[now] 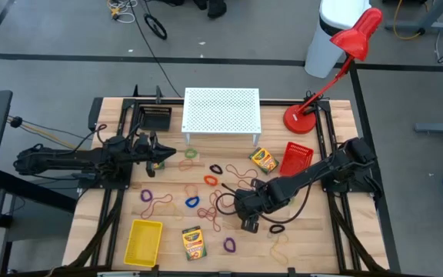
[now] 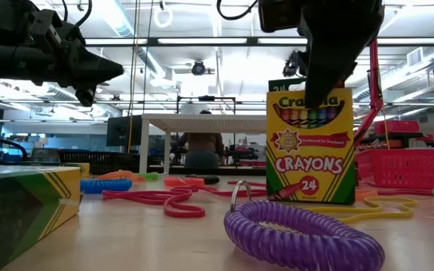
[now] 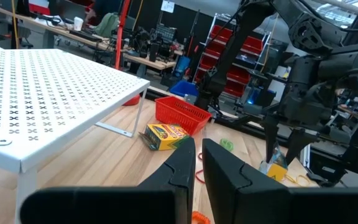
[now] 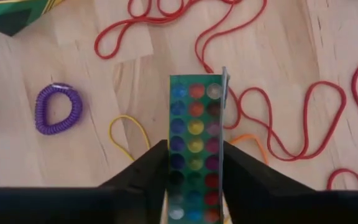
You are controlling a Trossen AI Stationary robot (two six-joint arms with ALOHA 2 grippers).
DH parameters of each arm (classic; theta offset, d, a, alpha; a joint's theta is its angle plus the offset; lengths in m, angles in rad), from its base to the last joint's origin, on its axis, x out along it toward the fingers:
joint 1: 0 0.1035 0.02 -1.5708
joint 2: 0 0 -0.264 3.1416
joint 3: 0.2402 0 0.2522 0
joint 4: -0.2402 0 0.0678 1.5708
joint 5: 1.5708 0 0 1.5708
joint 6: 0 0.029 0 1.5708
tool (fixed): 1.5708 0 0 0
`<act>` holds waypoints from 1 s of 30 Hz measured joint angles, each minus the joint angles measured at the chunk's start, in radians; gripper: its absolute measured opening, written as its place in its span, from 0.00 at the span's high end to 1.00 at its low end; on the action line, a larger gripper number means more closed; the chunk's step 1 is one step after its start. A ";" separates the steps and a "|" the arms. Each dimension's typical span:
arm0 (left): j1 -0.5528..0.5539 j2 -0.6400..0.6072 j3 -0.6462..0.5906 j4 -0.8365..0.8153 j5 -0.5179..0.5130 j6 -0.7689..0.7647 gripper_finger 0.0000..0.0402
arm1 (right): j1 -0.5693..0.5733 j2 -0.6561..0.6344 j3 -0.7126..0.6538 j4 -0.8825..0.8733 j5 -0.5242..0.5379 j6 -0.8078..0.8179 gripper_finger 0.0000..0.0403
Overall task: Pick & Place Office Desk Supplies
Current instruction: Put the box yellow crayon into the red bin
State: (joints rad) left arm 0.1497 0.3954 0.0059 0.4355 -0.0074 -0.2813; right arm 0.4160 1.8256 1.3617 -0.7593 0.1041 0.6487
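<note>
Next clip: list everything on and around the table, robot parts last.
white perforated stand: one, white, far middle of table.
desk lamp: one, red, far right corner.
basket: one, red, right of the stand.
tray: one, yellow, near left.
crayon boxes: four, yellow-green; one beside the basket, one at the near edge, one gripped, one partly hidden under the left gripper.
elastic loops: several; purple, blue, orange, green, black; scattered mid-table.
rubber bands: several, reddish, mid-table.
left gripper: fingers shut, empty, above the table left of the stand.
right gripper: fingers on the upright crayon box.
</note>
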 joint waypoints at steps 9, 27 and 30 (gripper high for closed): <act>0.000 0.000 0.000 0.001 0.011 -0.005 0.91 | 0.000 -0.083 0.000 -0.011 0.019 -0.002 0.73; 0.000 0.000 0.000 0.003 0.045 -0.011 0.91 | -0.255 -0.659 -0.255 -0.511 0.093 -0.338 0.73; 0.000 0.000 0.000 0.003 0.045 -0.006 0.91 | -0.382 -0.775 -0.348 -0.508 0.069 -0.449 0.73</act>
State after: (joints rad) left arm 0.1497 0.3954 0.0062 0.4385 0.0379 -0.2875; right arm 0.0337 1.0503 1.0132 -1.2677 0.1731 0.1998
